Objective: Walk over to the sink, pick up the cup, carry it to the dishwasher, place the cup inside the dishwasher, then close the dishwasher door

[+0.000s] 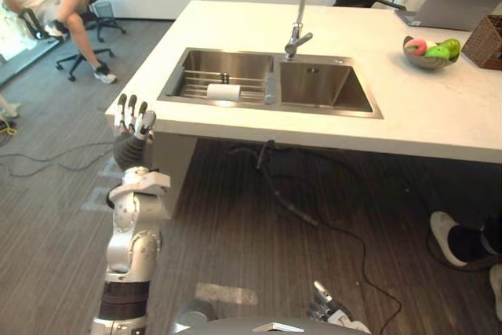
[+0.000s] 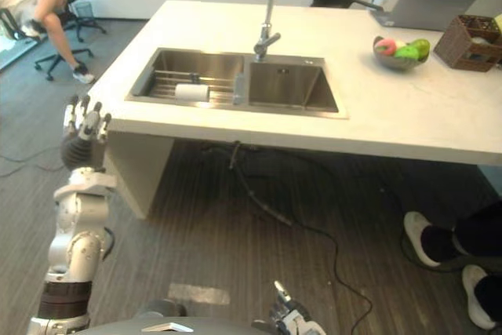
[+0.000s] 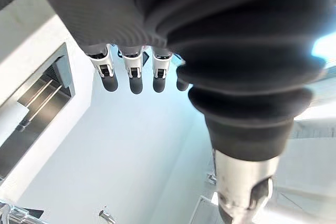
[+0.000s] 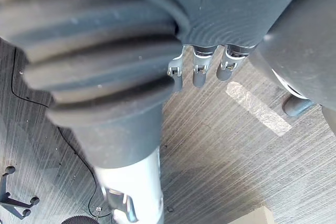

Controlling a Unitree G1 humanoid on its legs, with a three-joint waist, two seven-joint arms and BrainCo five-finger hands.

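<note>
**Approach step: the cup is not yet picked up**

Nearest you, your right hand [image 4: 199, 74] hangs low over the striped grey floor [image 4: 236, 145], fingers loose and empty. Your left hand [image 1: 133, 121] is raised beside the pale stone bench [image 1: 423, 115] corner, fingers straight, slightly spread, holding nothing. Farther off, the smooth white cup [image 1: 223, 92] lies on its side on the wire rack [image 1: 192, 80] in the steel sink's [image 1: 318, 84] left basin. Next, I judge, step closer and reach over the rim.
</note>
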